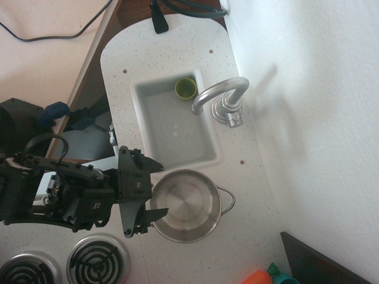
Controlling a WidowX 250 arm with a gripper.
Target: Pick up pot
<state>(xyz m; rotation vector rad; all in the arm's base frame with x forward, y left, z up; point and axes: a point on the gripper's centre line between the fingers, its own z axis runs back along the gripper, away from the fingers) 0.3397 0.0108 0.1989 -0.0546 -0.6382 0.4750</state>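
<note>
One tool [155, 190] open, jaws flanking pot [187, 205] left rim.

A small green cup [185, 88] sits in the far corner of the white sink basin [155, 112], just beside the curved silver faucet [221, 96]. Two coiled stove burners [98, 259] lie at the counter's [249, 195] near edge, and an orange and teal object [267, 276] shows at the bottom.

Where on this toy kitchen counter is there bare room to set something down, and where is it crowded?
Bare: the white speckled counter beyond the sink basin, and the strip right of the silver pot. Most of the basin floor is bare too, beside the small green cup. Crowded: the black gripper, shiny silver pot and stove coils.
</note>
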